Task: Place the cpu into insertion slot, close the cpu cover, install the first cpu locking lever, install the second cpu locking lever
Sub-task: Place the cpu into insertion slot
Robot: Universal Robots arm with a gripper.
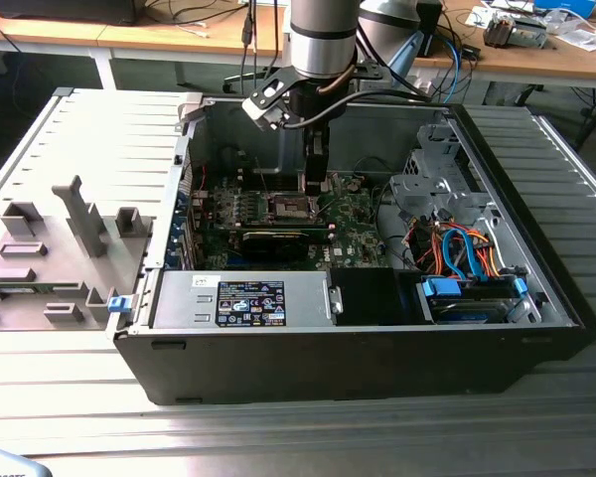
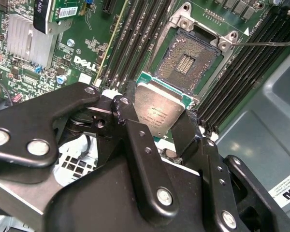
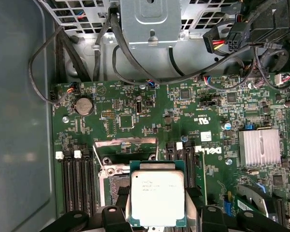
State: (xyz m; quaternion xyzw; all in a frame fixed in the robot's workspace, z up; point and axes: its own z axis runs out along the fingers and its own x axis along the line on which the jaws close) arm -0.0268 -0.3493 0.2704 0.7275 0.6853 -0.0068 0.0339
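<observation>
We find an open computer case (image 1: 278, 368) lying on its side on the ribbed metal counter (image 1: 278, 432). It contains a green circuit board (image 1: 358, 214) at the back, a silver power supply (image 1: 243, 298) along the front wall, and a drive bay with orange and blue cables (image 1: 457, 248) at the exterior view's right. On the board, the insertion slot (image 2: 186, 63) lies uncovered, with its dark contact field and silvery rim exposed. Long black memory slots (image 2: 135, 43) run along both its sides, and a finned heat sink (image 3: 258, 147) sits well apart. The claw (image 2: 157, 118) reaches down into the case and is about half open around the cpu (image 2: 159, 108). Its black fingers (image 2: 128, 113) press two opposite edges, with the metal face turned toward the cameras. The cpu is held just beside the slot, overlapping its near edge in the second wrist view, and is not seated in it. In the first wrist view the cpu (image 3: 157, 195) and fingers hide most of the slot, and the silvery strip beyond it reads as the raised cpu cover (image 3: 125, 141), seen edge-on. In the exterior view the claw (image 1: 316, 179) blocks the cpu.
</observation>
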